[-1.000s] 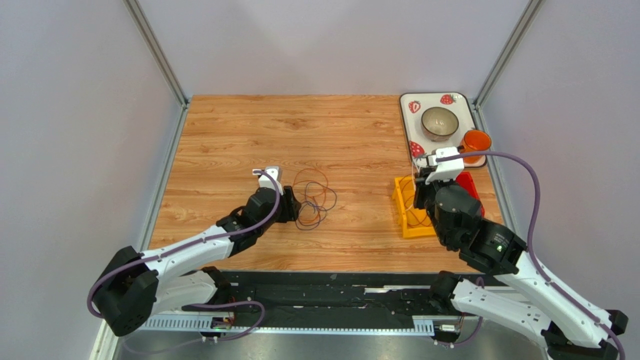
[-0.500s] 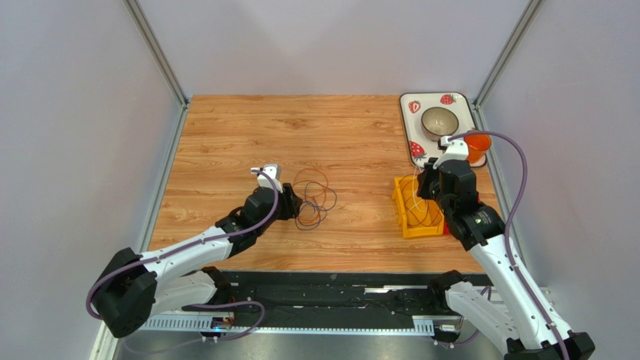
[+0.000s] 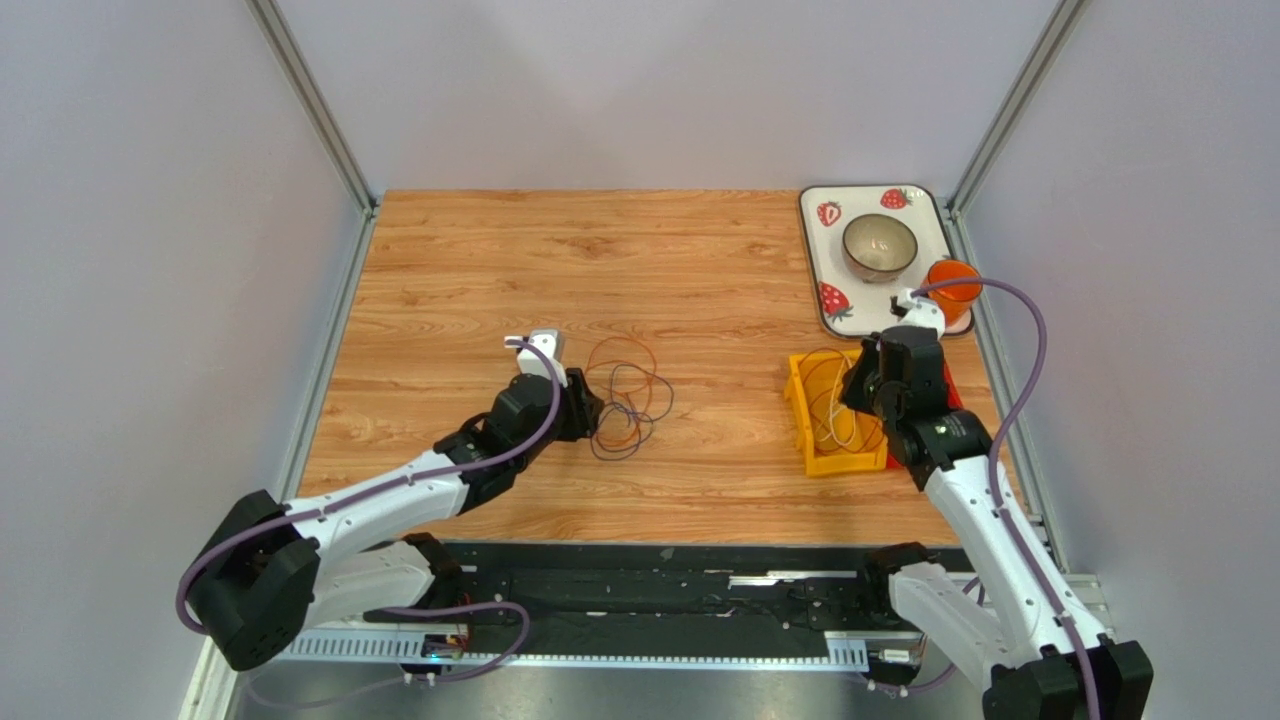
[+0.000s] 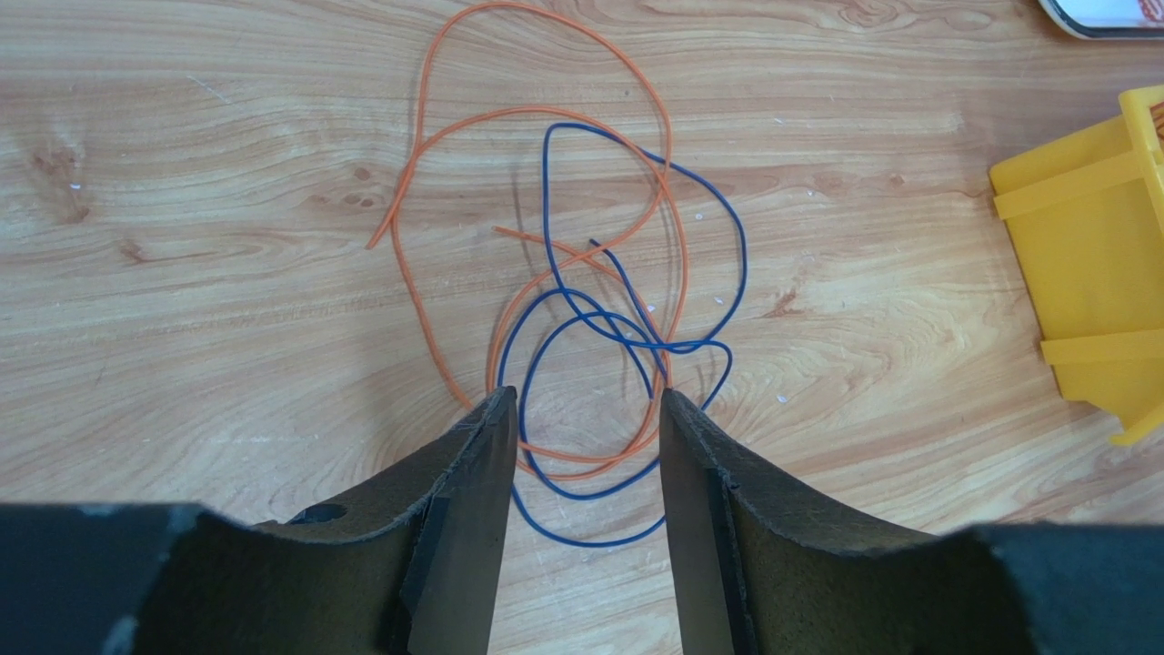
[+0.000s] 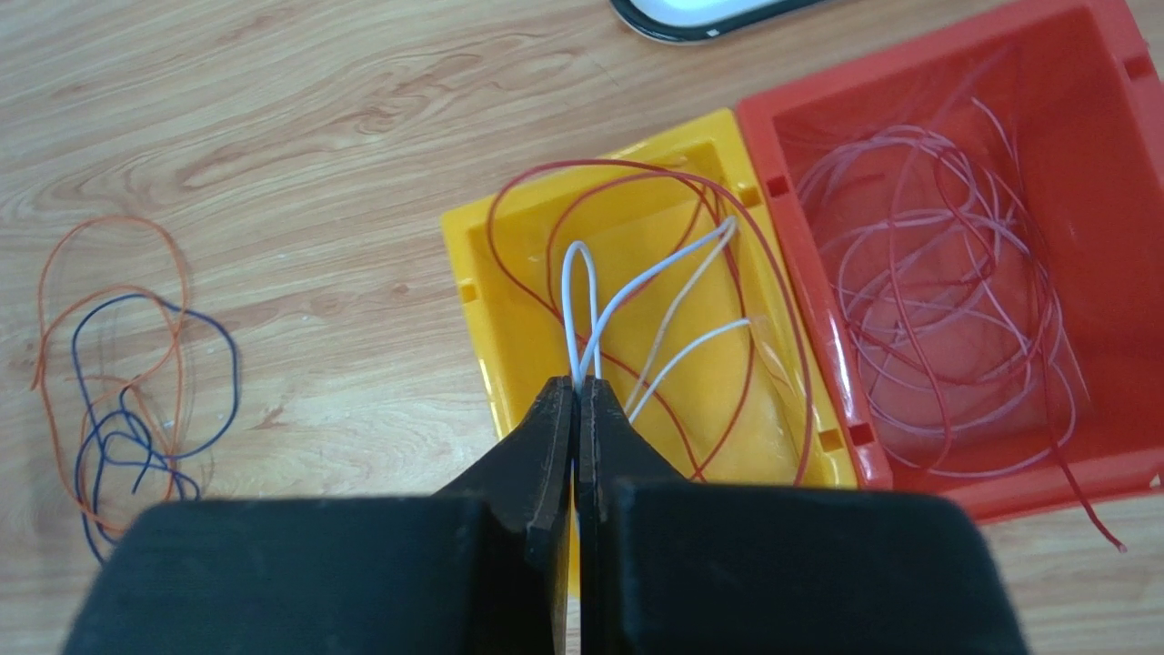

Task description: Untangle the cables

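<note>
An orange cable (image 4: 411, 178) and a dark blue cable (image 4: 743, 266) lie tangled on the wooden table, also showing in the top view (image 3: 624, 393). My left gripper (image 4: 588, 403) is open and empty, its fingertips either side of the tangle's near loops, just above them. My right gripper (image 5: 575, 389) is shut on a white cable (image 5: 656, 280) and holds it over the yellow bin (image 5: 472, 294). A thin red cable (image 5: 765, 273) coils in that bin. The right gripper also shows in the top view (image 3: 864, 383).
A red bin (image 5: 1093, 471) beside the yellow one holds several thin pinkish cables (image 5: 943, 314). A strawberry-print tray (image 3: 824, 240) with a bowl (image 3: 879, 245) and an orange cup (image 3: 951, 285) stand at the back right. Grey walls close in both sides.
My right arm has come down, lowering its gripper toward the yellow bin. The left arm and the orange-blue tangle have not moved.
</note>
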Available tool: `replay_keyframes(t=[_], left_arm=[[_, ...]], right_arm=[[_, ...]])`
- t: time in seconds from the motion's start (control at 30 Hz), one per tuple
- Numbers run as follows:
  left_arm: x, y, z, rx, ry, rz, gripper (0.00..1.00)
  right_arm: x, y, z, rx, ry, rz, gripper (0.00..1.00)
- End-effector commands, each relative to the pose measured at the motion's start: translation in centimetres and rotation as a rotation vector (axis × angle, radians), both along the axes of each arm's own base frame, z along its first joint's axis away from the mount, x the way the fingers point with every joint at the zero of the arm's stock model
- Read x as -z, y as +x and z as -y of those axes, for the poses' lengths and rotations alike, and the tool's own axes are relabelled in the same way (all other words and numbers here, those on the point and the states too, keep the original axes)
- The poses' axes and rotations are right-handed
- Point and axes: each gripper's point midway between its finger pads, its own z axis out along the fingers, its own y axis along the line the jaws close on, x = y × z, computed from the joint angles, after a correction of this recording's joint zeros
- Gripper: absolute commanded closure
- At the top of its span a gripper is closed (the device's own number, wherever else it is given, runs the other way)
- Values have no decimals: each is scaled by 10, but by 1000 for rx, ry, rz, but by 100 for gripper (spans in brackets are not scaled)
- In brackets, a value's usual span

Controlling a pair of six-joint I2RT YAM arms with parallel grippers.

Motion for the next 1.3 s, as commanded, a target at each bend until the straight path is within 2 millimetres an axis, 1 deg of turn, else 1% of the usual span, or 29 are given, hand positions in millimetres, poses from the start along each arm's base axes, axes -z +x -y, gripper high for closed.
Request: replay_keyframes(t=[0.0,0.17,0.3,0.33,0.37,0.43,0.47,0.53,0.67,0.73,0.77,0.87,0.93,0.97,1.0,1.07,1.1,1.17,1.23,1.27], left_arm=[[-14,8,5,3,-16,42,49],[-13,8,5,1,-14,41,50],[-13,8,5,-1,-14,40,50],[-14,9,5,-1,-16,41,50],[-14,9,5,-2,-17,44,50],[-13,10,5,-4,-16,42,50],[-13,10,6,-3,-15,40,51],[-12,10,6,-2,-12,39,51],[-11,11,7,-2,-8,34,51],[-11,12,8,-1,-5,34,51],[-10,12,8,-1,-1,31,51],[-10,13,9,-1,-1,29,52],[-9,13,9,-1,0,28,52],[-9,13,9,-3,0,28,52],[-9,13,9,-3,-1,28,52],[-9,13,9,-3,0,28,52],[-9,13,9,-3,0,27,52],[-9,13,8,-3,0,27,52],[-9,13,8,-3,0,27,52],[-9,13,8,-3,0,27,52]], right_arm=[[9,7,7,72,38,-16,100],[21,15,1,55,43,-52,100],[33,23,8,94,-4,-117,100],[34,25,8,100,-8,-136,100],[43,27,6,90,-14,-177,100],[48,31,1,77,-11,-206,100],[54,33,-2,64,-5,-225,100],[56,35,-9,46,-10,-221,100],[60,42,-18,19,-37,-234,100],[62,41,-19,8,-46,-257,100],[57,45,-21,3,-49,-249,100],[51,44,-20,3,-82,-249,100],[39,46,-21,-2,-89,-234,92],[36,46,-21,-7,-88,-234,87],[29,48,-24,-16,-83,-226,74],[26,47,-28,-34,-82,-233,63],[22,47,-29,-37,-89,-240,56],[21,47,-29,-31,-104,-246,52],[17,45,-28,-26,-111,-245,52],[12,44,-26,-20,-108,-230,54]])
